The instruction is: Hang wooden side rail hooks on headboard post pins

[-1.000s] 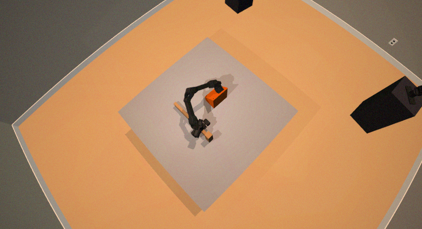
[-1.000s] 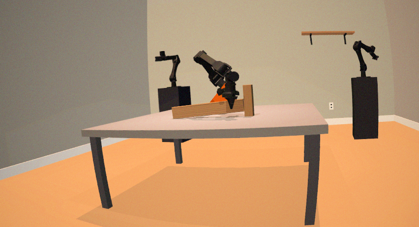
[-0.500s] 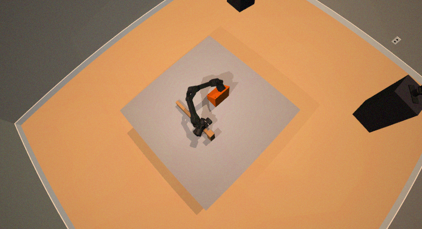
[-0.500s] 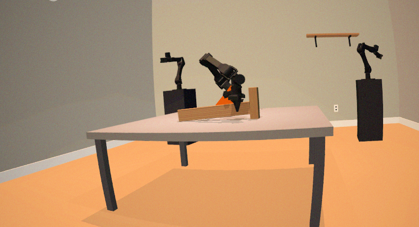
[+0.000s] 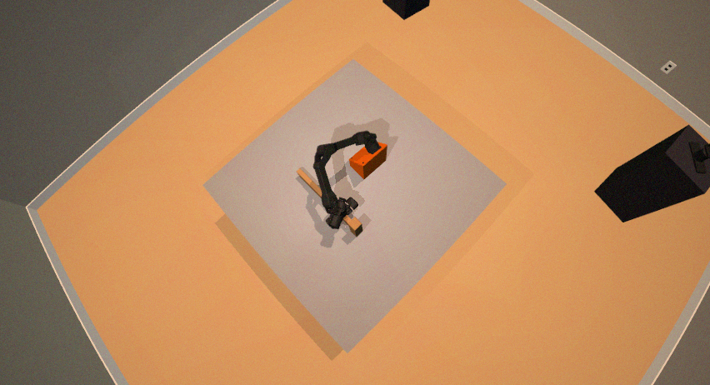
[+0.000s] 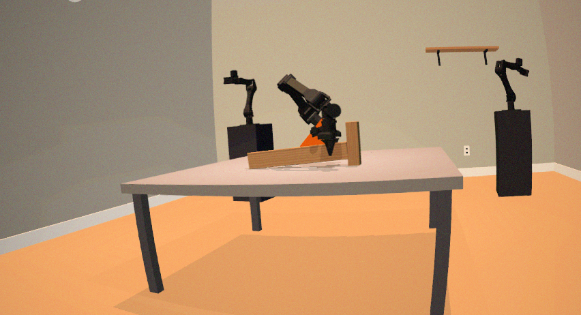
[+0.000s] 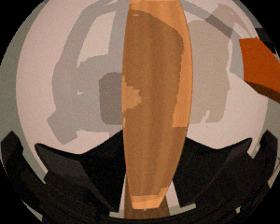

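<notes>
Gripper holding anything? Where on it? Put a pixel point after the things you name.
Yes: the gripper (image 6: 330, 153) (image 7: 146, 131) is shut on the wooden side rail (image 6: 284, 156) (image 7: 154, 70), across its width, near the end at the post (image 6: 352, 144).
</notes>
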Motion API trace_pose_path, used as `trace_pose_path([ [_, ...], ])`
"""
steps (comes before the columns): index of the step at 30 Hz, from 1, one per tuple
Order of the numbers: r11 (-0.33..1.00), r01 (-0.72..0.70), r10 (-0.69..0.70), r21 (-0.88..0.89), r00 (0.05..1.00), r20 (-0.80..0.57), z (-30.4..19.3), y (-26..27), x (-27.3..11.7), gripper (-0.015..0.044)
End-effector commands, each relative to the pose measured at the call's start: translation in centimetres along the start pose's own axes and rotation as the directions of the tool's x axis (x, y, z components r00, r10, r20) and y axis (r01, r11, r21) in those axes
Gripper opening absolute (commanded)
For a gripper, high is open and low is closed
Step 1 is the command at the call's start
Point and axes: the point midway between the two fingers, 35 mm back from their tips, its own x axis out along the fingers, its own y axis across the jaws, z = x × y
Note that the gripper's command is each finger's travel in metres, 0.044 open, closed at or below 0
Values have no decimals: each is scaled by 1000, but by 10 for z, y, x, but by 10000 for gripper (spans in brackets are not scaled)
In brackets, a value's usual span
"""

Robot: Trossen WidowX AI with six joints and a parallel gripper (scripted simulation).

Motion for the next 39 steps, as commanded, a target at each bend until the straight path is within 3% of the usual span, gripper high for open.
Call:
trace_pose_path([
  [1, 1000, -6, 6, -4, 1000, -7, -3, 1, -2, 0],
  [39, 1000, -6, 6, -4, 1000, -7, -3, 1, 5, 0],
])
